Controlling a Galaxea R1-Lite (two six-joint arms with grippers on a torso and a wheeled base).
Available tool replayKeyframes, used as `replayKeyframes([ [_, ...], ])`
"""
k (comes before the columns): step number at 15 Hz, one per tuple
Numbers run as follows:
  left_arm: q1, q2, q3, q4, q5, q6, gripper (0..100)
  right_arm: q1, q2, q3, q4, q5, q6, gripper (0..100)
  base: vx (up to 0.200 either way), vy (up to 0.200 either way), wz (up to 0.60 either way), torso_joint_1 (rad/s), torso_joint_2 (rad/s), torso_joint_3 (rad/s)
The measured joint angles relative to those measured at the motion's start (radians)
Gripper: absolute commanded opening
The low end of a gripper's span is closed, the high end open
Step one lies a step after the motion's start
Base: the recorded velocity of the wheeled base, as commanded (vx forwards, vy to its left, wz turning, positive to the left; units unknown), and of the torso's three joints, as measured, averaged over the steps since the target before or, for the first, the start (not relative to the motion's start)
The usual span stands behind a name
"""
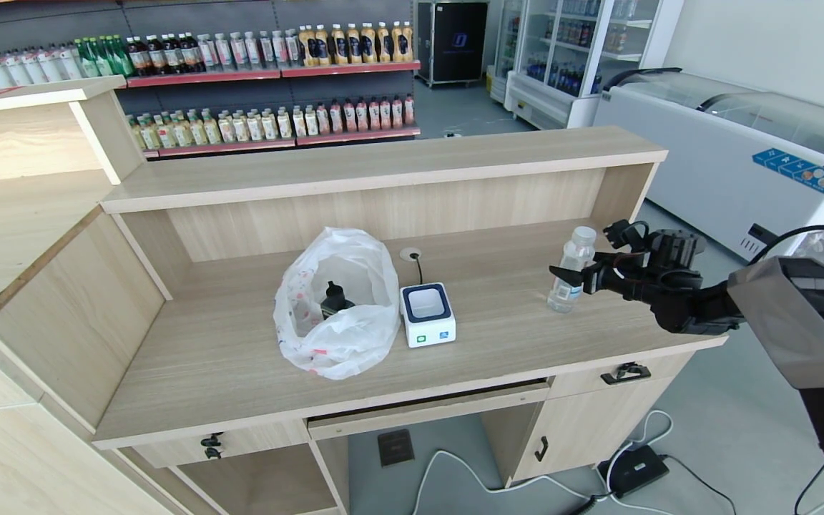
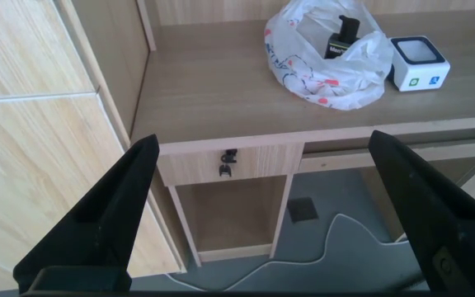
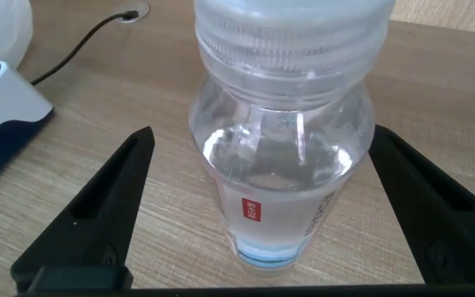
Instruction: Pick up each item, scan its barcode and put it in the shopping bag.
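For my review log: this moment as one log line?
right gripper: jaws open astride upright bottle, no grip | left gripper: jaws open | bag: one dark item inside | scanner: beside bag

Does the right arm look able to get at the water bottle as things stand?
Probably yes. The right end effector is open and already straddles the water bottle, which stands upright on the counter, with nothing between them.

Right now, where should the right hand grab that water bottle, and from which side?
Grip the water bottle around its round body, below the shoulder, side-on from the right. It stands upright, and the open right hand has a finger either side.
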Motion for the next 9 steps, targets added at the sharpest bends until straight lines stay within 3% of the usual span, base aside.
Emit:
replayKeyframes([
  [1, 0.0, 0.0, 0.0, 0.0, 0.0, 0.0, 100, 0.0, 0.006, -0.007, 0.0, 0.0, 0.001, 100, 0.0, 0.0, 0.0, 0.0, 0.0, 0.0],
  [2, 0.0, 0.0, 0.0, 0.0, 0.0, 0.0, 100, 0.0, 0.011, -0.012, 0.0, 0.0, 0.006, 0, 0.0, 0.0, 0.0, 0.0, 0.0, 0.0],
  [9, 0.0, 0.0, 0.0, 0.0, 0.001, 0.0, 100, 0.0, 0.027, -0.03, 0.001, -0.001, 0.011, 0, 0.0, 0.0, 0.0, 0.0, 0.0, 0.0],
])
